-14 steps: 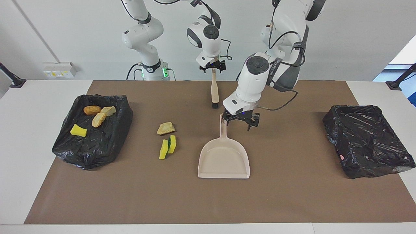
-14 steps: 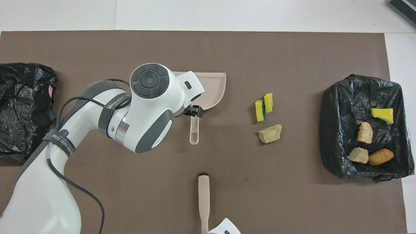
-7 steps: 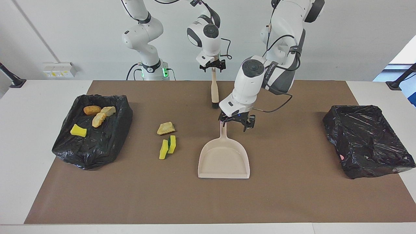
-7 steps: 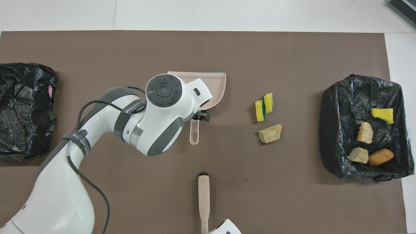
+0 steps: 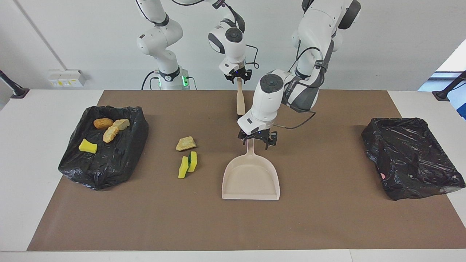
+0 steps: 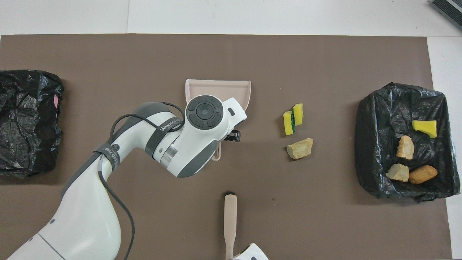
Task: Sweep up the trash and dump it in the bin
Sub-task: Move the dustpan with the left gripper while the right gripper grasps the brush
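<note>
Two yellow-with-green sponge chunks [image 5: 188, 164] and a pale tan chunk [image 5: 186, 143] are lying on the brown mat [image 5: 327, 218], between the beige dustpan [image 5: 251, 178] and the trash-filled bin bag [image 5: 105, 145] at the right arm's end of the table; none has been shifted since a second ago. Four more chunks [image 5: 105, 133] are sitting inside that bag.

Compared with a second earlier, the left gripper [image 5: 257, 139] has been brought from beside the dustpan's handle [image 5: 250, 145] to directly over it, and its fingers are being drawn in around the handle; whether the handle is already pinched cannot be told. The dustpan is lying flat, as before. The brush [image 5: 240, 98] is still resting on the mat, as earlier, and is being gripped at the handle's top by the right gripper [image 5: 238, 77], whose fingers are pressed onto it.

The mat is spread over a white table [image 5: 36, 163] before a pale wall. A second black bin bag [image 5: 411, 156] is sitting at the left arm's end.

The left arm is bent steeply down over the mat's middle; the right arm is hanging near its base, with the brush lying beneath it.
</note>
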`<state>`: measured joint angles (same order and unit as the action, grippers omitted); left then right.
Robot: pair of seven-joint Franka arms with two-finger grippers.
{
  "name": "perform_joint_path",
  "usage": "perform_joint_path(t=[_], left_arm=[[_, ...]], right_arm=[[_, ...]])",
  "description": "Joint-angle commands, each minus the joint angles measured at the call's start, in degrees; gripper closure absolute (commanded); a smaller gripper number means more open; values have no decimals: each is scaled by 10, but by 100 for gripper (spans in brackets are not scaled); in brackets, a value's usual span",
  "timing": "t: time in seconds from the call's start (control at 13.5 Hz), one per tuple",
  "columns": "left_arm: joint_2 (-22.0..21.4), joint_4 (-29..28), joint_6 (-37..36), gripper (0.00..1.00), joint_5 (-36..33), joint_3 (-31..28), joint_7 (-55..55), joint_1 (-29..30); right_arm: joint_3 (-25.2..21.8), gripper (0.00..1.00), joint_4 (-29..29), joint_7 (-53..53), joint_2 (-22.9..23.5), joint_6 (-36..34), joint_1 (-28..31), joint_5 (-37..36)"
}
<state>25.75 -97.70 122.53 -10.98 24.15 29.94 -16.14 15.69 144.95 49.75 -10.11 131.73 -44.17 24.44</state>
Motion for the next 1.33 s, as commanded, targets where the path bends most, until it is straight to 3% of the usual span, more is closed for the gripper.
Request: perform_joint_path(t=[0.0, 0.15, 0.3, 0.59, 0.89, 1.03, 1.26], left_arm=[[-8, -8, 0, 55, -15, 0, 12, 2], [-14, -1, -18, 79, -18, 0, 6, 7], [-28, 2, -26, 90, -19, 0, -3, 18], [-63, 7, -83, 94, -17, 0, -123, 36], [-63, 9, -101, 96, -13, 0, -308, 54], [-63, 7, -113, 96, -13, 1, -344, 59], [-65, 7, -127, 95, -13, 1, -430, 61]], right_arm=[[-2, 100, -20, 2, -12, -28, 19, 0], [-2, 100, -21, 2, -34, -65, 40, -22], [-2, 100, -21, -20, -77, -139, 78, -58], [-3, 100, -31, -148, -115, -249, 188, -121], [-1, 100, -52, -213, -101, -265, 284, -245], [-1, 100, -60, -255, -85, -257, 325, -317], [-1, 100, -127, -315, -2, -239, 405, -393]])
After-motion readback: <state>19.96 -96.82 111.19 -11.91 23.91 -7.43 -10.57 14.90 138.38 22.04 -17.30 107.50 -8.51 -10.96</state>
